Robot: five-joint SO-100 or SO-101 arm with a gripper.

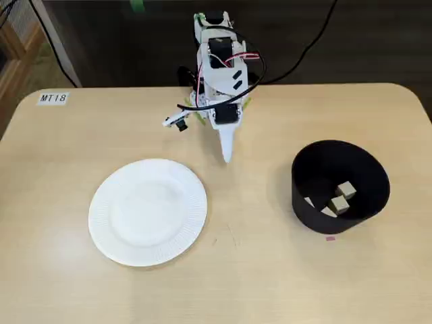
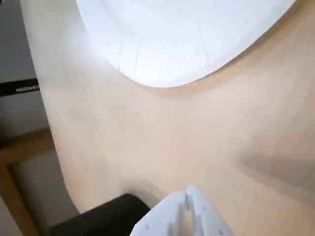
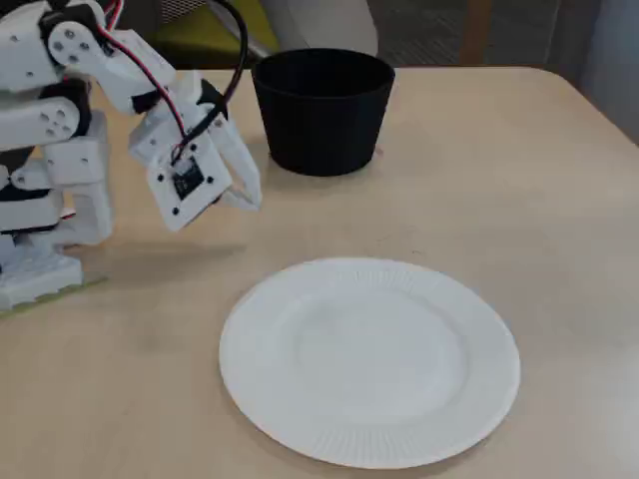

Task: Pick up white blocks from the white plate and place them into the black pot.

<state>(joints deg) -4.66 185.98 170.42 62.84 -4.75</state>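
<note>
Four cream-white blocks [image 1: 343,197] lie clustered on the floor of the black pot [image 1: 312,202], seen from the fixed view that looks down on the table; the other fixed view looks at the pot's wall from the side, so the pot's tall sides hide its contents there. The white plate [image 1: 108,233] sits well apart from the pot on the pale wooden table [image 1: 61,169], its ribbed rim and smooth centre bare in both fixed views, with no block left on it. By that evidence the transfer looks finished, since nothing remains to be lifted.

The white gripper [image 1: 227,156] hangs folded close to the arm's base [image 3: 35,274], pointing down toward the tabletop between plate and pot and holding nothing. Its two fingers [image 2: 197,209] sit pressed together, only a thin seam showing between them in the wrist view, where the plate's edge fills the upper frame. The tucked pose, clear of both vessels, reads as a rest position rather than an approach to either.

A label reading MT18 [image 1: 53,98] is stuck near the table's far corner.
</note>
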